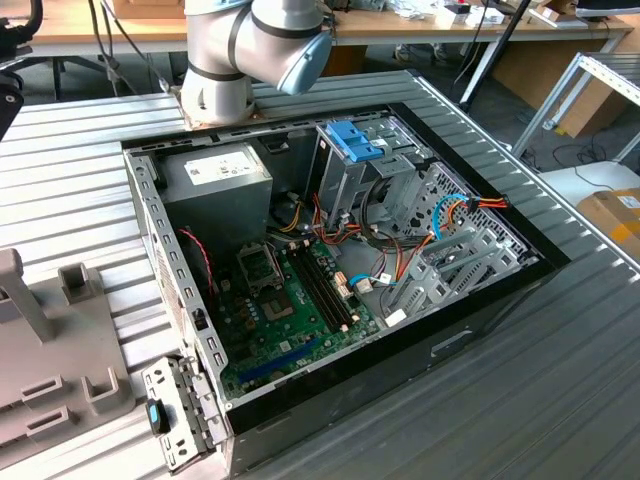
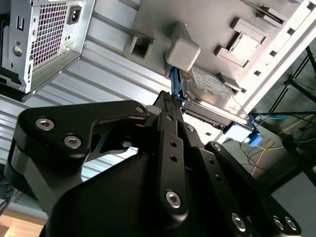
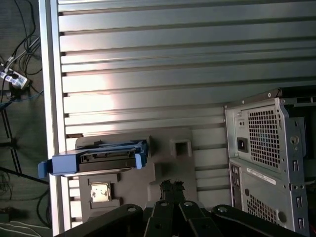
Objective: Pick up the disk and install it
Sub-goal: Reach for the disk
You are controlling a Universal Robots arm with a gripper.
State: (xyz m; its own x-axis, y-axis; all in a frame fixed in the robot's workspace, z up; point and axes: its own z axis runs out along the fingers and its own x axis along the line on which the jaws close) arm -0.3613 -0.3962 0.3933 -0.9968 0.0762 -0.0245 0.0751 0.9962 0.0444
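Pincer (image 3: 172, 185): black metal linkage with bolted, angular arms that taper to slim fingertips. The tips are drawn close together with nothing between them.

Flat rectangular grey-metal disk (image 3: 106, 158): smooth labelled face, framed by a bright blue plastic carrier rail. It is seated in a matte grey moulded fixture block (image 3: 165, 138) with square sockets and raised posts. The block stands at one edge of the ribbed, silver aluminium desk (image 3: 173, 59).

Position: in both wrist views the pincer hangs over the fixture block, near one end of the disk and apart from it.

Open black computer case (image 1: 500, 300): lies mid-desk, with a green circuit board inside.
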